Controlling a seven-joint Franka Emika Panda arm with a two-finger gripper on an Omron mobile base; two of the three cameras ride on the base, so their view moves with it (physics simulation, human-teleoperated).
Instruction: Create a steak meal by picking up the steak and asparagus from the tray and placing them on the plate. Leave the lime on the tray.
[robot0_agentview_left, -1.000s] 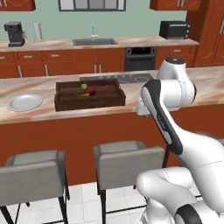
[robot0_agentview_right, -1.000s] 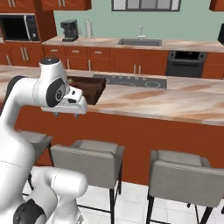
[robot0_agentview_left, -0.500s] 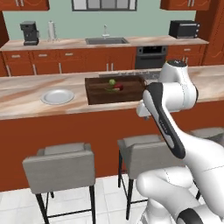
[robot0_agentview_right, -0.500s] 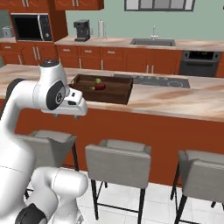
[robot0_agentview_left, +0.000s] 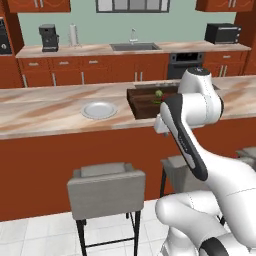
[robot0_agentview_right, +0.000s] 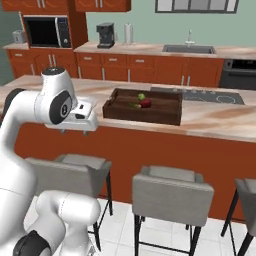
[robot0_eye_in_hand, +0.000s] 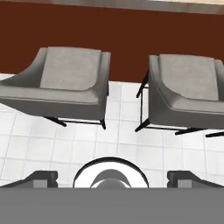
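tray (robot0_agentview_left: 145, 102) half hidden from us behind the arm in the left base view, steak (robot0_agentview_right: 145, 103) and asparagus (robot0_agentview_right: 134, 105) too small for us to separate clearly, right stool (robot0_eye_in_hand: 192, 89) cut off by the edge

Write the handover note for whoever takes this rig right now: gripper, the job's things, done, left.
Gripper: open, holding nothing, in front of the counter and pointing down at the stools.
Tray on the counter, holding the steak, asparagus and lime.
Plate on the counter left of the tray, nothing on it.
Done: nothing moved yet.
Left: steak and asparagus onto the plate; lime stays.
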